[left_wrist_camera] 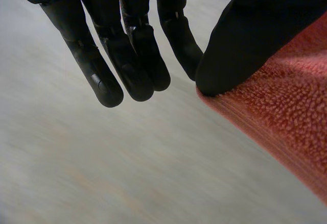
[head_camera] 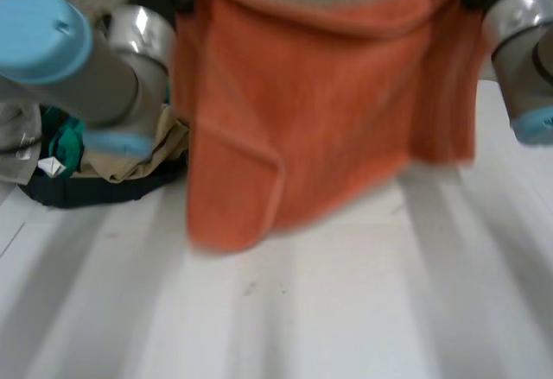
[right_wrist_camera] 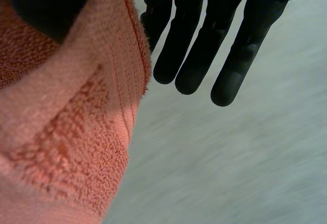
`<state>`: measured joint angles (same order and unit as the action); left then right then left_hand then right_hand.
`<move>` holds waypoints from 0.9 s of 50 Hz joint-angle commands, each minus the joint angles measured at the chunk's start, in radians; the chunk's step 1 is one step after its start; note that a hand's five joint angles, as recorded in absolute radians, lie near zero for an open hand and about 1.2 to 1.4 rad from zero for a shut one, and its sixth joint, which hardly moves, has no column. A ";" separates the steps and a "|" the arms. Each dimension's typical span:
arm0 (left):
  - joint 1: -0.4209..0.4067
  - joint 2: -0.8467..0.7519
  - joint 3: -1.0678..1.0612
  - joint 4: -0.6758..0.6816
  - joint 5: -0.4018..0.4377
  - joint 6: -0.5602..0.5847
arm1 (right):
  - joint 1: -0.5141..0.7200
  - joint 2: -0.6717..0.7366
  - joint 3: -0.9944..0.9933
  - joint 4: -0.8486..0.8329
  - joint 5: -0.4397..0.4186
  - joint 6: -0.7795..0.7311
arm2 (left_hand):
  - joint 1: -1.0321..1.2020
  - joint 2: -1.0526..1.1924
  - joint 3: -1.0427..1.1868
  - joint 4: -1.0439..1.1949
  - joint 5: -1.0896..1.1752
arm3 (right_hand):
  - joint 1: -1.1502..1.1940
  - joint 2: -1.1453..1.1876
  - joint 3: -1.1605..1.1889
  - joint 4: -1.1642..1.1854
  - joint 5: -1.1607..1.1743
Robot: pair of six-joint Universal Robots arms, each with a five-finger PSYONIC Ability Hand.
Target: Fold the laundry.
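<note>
Hanging over the white table [head_camera: 346,310], the orange towel [head_camera: 302,111] is held up by its top corners: the left hand [left_wrist_camera: 135,55] and the right hand [right_wrist_camera: 199,45] each pinch an edge under the thumb, fingers straight. No fold looks made yet. One lower corner is flipped up, and a pile of laundry [head_camera: 104,167] waits beside it.
</note>
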<state>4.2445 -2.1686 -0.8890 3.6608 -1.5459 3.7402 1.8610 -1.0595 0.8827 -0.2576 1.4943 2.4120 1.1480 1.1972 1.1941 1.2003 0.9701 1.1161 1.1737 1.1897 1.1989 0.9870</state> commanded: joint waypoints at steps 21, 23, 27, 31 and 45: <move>0.002 0.173 -0.728 0.079 0.000 0.003 | -0.042 -0.045 0.482 0.097 -0.031 0.082 | 0.248 0.199 0.202 0.196 0.252 | 0.280 0.223 0.207 0.197 0.235; -0.009 0.145 -0.764 0.076 -0.006 0.001 | -0.046 -0.031 0.534 0.098 -0.039 0.111 | 0.248 0.199 0.202 0.196 0.252 | 0.280 0.223 0.207 0.197 0.235; -0.023 0.112 -0.814 0.056 -0.006 0.000 | -0.060 -0.025 0.588 0.101 -0.037 0.147 | 0.248 0.199 0.202 0.196 0.252 | 0.280 0.223 0.207 0.197 0.235; -0.026 0.121 -0.852 0.004 -0.002 -0.010 | -0.114 -0.036 0.627 0.106 -0.037 0.150 | 0.248 0.199 0.202 0.196 0.252 | 0.280 0.223 0.207 0.197 0.235; 0.146 0.286 -0.866 -0.108 0.111 -0.057 | -0.224 -0.039 0.679 0.150 -0.121 0.150 | -0.808 -0.857 -0.854 -0.860 -0.805 | 0.280 0.223 0.207 0.197 0.235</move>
<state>4.2792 -1.9486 -1.7594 3.5747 -1.5238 3.7117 1.6834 -1.0983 1.5443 -0.1176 1.4345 2.5631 0.3731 0.3876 0.3942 0.3801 0.2035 1.1161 1.1737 1.1898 1.1992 0.9926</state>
